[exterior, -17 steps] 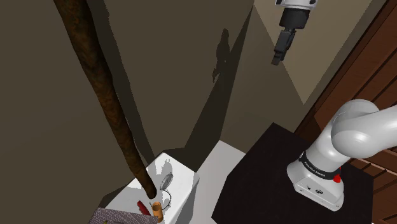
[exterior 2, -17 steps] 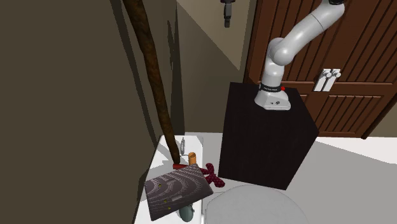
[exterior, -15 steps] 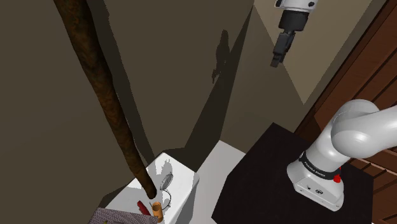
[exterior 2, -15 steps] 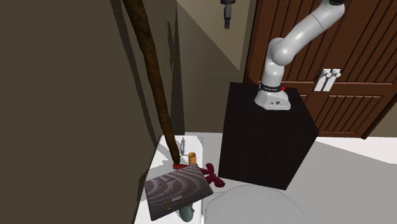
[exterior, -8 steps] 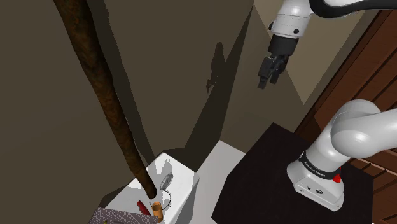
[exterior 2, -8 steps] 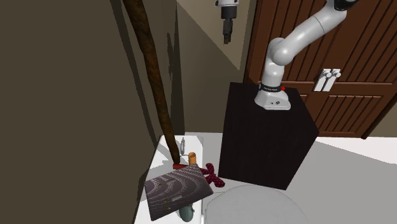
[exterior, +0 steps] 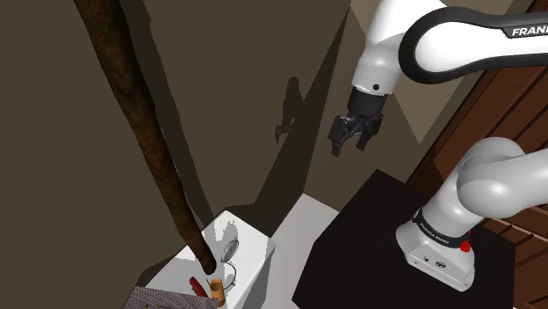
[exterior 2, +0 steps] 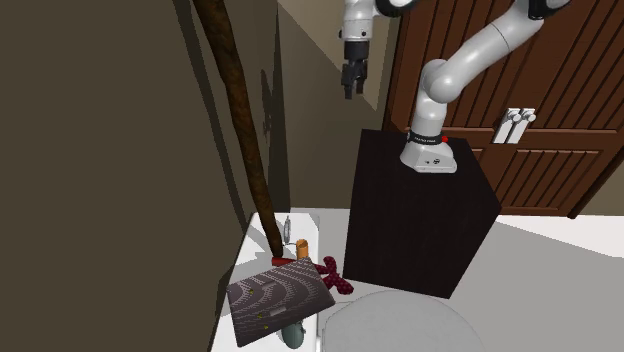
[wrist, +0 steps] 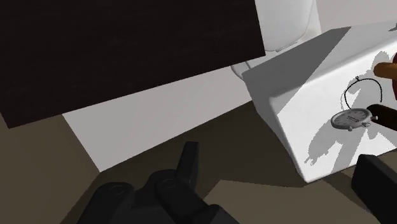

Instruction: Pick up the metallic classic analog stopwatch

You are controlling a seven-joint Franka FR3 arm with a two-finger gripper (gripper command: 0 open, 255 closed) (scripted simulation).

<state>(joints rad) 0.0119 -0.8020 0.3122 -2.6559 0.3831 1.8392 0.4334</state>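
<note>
Gripper (exterior: 348, 147): high in the air over the edge of the black stand (exterior: 351, 237), well apart from every object; fingers (wrist: 188, 162) spread wide, holding nothing.
Stopwatch (wrist: 352, 119): grey round case standing on its edge on the white block (wrist: 318, 70), with its dark cord looped beside it; a brown pole (exterior: 149, 132) and a small orange cylinder (exterior: 216, 290) stand near.
Step in hand: approach.
Good practice: descend toward the block, centre the spread fingers over the case so they straddle its rim, and keep clear of pole and cord before closing.
</note>
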